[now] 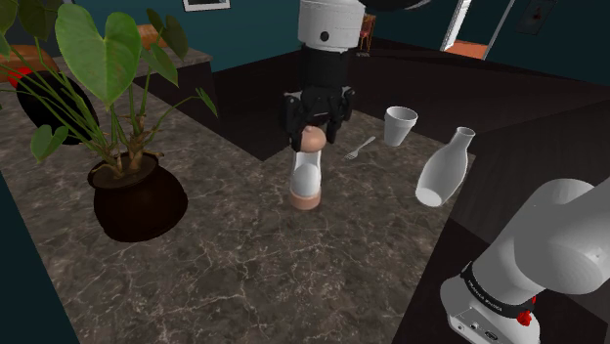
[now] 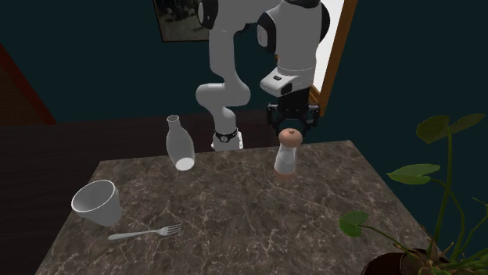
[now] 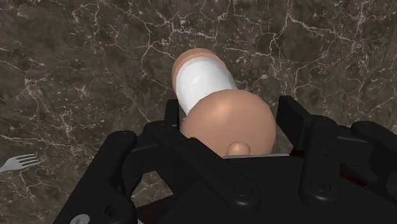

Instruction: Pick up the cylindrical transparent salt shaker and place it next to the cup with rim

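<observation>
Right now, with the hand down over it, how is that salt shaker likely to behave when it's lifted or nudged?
The salt shaker stands tall on a narrow base, so a sideways nudge would probably tip it. Its domed cap looks smooth, so the hand may slip there. Once down, its round body would likely roll.

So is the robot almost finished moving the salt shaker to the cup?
Not yet. The gripper is at the top of the salt shaker, so the reaching part looks done. Whether it is squeezing it, I cannot tell. The shaker stands on the table, away from the cup. Lifting it, carrying it over and setting it beside the cup are left.
</observation>
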`<state>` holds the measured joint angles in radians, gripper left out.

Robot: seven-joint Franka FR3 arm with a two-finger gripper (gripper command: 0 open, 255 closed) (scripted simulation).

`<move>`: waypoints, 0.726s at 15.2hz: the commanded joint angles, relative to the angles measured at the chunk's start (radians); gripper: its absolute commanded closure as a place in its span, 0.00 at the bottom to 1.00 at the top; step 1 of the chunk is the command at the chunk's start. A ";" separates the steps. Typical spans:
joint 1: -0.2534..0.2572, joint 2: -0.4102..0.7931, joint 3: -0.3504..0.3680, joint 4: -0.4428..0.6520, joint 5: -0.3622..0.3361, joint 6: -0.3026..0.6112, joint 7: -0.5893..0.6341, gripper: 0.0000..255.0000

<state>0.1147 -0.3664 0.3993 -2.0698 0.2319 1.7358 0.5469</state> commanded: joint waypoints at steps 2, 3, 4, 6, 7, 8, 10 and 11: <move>-0.002 0.006 -0.003 0.048 -0.005 -0.042 0.006 1.00; -0.003 0.008 -0.004 0.063 -0.006 -0.055 0.008 1.00; -0.004 0.010 -0.005 0.078 -0.007 -0.068 0.010 1.00; -0.005 0.014 -0.007 0.109 -0.010 -0.095 0.013 1.00; -0.006 0.017 -0.007 0.125 -0.011 -0.108 0.015 1.00; -0.006 0.020 -0.008 0.141 -0.013 -0.121 0.017 1.00; -0.008 0.026 -0.009 0.173 -0.016 -0.147 0.021 1.00; -0.008 0.030 -0.010 0.190 -0.017 -0.161 0.023 1.00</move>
<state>0.1075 -0.3403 0.3910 -1.8966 0.2168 1.5889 0.5695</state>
